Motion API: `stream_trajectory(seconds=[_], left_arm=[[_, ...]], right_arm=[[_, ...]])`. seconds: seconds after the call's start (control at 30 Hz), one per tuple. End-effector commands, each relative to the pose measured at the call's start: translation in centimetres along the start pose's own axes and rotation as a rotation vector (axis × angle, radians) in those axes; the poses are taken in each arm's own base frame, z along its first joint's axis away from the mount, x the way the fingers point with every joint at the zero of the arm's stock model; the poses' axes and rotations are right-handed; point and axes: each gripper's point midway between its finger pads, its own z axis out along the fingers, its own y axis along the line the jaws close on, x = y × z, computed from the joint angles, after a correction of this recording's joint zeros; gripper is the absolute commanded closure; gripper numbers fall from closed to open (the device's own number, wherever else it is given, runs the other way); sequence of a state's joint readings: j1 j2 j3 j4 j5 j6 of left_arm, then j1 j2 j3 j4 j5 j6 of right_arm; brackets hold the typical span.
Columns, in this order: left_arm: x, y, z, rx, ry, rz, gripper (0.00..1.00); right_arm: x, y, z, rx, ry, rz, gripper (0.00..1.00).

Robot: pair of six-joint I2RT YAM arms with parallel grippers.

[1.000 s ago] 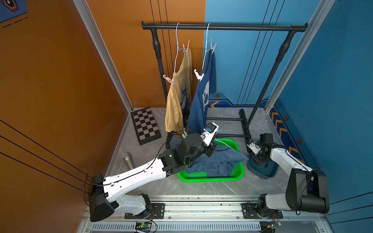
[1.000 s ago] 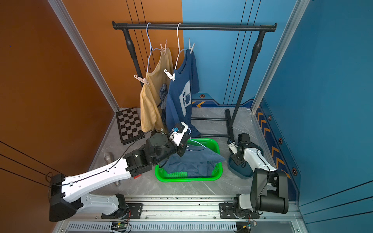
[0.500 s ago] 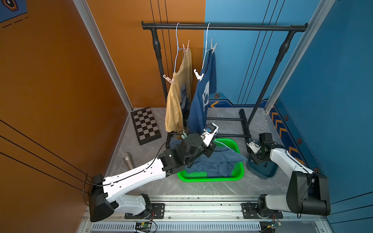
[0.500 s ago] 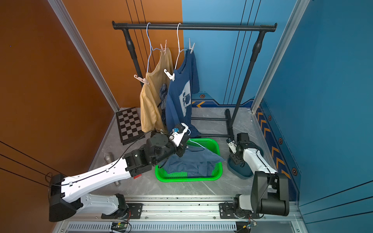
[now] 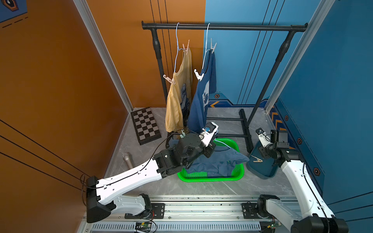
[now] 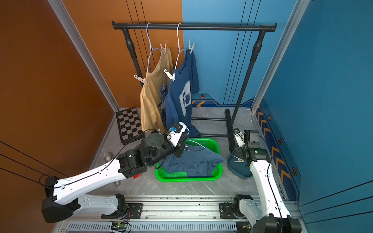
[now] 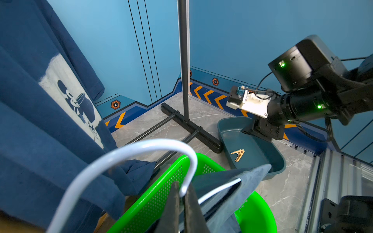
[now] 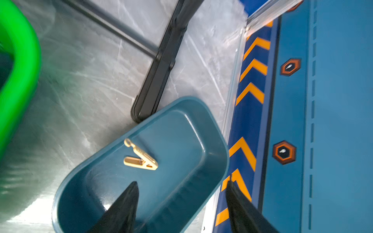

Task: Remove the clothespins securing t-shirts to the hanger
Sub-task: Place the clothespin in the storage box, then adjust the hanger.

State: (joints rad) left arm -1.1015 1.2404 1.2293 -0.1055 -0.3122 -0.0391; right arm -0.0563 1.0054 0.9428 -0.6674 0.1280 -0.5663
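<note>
Chessboard [image 5: 145,125] on the far left, out of play. Next along, the pale yellow t-shirt [image 5: 177,105] hangs from the black rail [image 5: 242,27], pinned to its hanger at both shoulders: upper pink clothespin [image 5: 186,46] by the hook, lower pale clothespin [image 5: 169,79] at the near end. Beside it is the navy t-shirt [image 5: 199,109], same story, with the upper white clothespin [image 5: 213,47] and lower white clothespin [image 5: 198,75] biting fabric to wire. Five pins to go, by my count.

Down to the green basket [image 5: 210,178]: the slate-blue t-shirt [image 5: 218,161] is slumped in it, and the left gripper [image 7: 182,189] is clenched on the white hanger [image 7: 141,147] just below its hook, likely steadying it over the basket. I see a pale green pin on that shirt.

Far right, the right gripper [image 8: 181,182] hovers over the teal tray [image 8: 181,125], jaws spread wide and empty. The yellow clothespin [image 8: 141,158] lies flat on the tray floor just beyond the fingertips, touching neither. That tray looks like the collecting spot.
</note>
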Motion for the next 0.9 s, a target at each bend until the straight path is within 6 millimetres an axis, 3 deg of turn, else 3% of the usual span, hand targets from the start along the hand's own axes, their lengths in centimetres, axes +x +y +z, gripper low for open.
stream_trajectory(seconds=[0.0,0.07,0.2,0.3,0.4,0.63,0.87], left_arm=[[-3.1,-0.8,-1.1,0.021,-0.072,-0.032,1.0],[-3.6,-1.1,-1.1,0.032,-0.08,-0.035,1.0],[-3.9,-1.9,-0.4,0.056,-0.077,-0.027,1.0],[-3.9,-2.4,0.1,0.07,-0.07,-0.015,1.0],[-4.0,-2.6,0.4,0.075,-0.067,-0.008,1.0],[-4.8,-3.1,0.8,0.095,-0.073,-0.014,1.0],[-5.4,-3.5,1.1,0.103,-0.1,-0.046,1.0]], right_arm=[[-4.2,-0.4,-4.5,-0.038,-0.169,0.056,0.31],[-6.9,0.0,-7.6,-0.083,-0.301,0.069,0.3],[-11.0,2.9,-14.4,-0.252,-0.548,0.046,0.28],[-12.4,6.0,-19.3,-0.433,-0.72,0.004,0.28],[-12.4,8.3,-22.4,-0.575,-0.82,-0.024,0.27],[-13.3,11.6,-24.5,-0.807,-0.911,-0.01,0.28],[-14.5,13.7,-23.9,-0.927,-0.876,-0.035,0.32]])
